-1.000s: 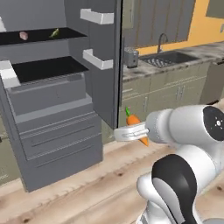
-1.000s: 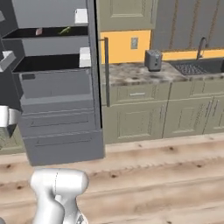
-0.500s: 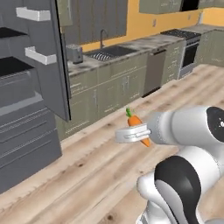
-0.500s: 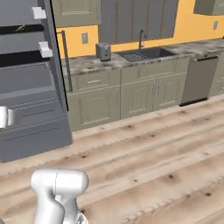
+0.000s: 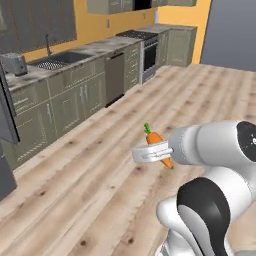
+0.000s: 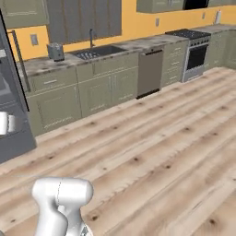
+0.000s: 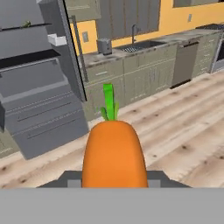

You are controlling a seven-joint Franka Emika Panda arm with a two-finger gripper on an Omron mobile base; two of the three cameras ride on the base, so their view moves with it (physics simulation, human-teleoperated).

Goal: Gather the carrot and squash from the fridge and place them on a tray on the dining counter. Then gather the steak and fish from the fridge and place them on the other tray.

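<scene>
1. Fridge (image 7: pixel 39 83) sits far left in the hand view, door open, shelves and drawers showing. You'd expect squash, steak and fish in there; I can't make them out. Something small sits on the top shelf, too small to name.
2. Toaster (image 5: pixel 14 63) and sink (image 5: pixel 52 60) are on the counter (image 5: pixel 30 75) along the left wall. Nothing there matters for this leg.
3. Carrot (image 5: pixel 159 148) is in the gripper (image 5: pixel 150 152), held over bare floor (image 5: pixel 100 165), green top up and slightly forward. In the hand view it stands right between the finger tips, so it's clamped near the fat end, which is probably why it stays upright.
4. Gripper is closed on the carrot, jaws partly apart around its body. Arm is tucked close to the base, a sensible carry pose: short lever, less swing, less chance of clipping cabinets.
5. Dishwasher (image 6: pixel 150 73) and stove (image 6: pixel 196 50) are further right along the same run, well apart from the arm.
6. No tray or dining counter visible here, so you're mid-transit. My read: first of four items, pick done, placing not yet done.
7. Risk: carrot slipping if you turn the base sharply. Go steady until a tray shows.
</scene>
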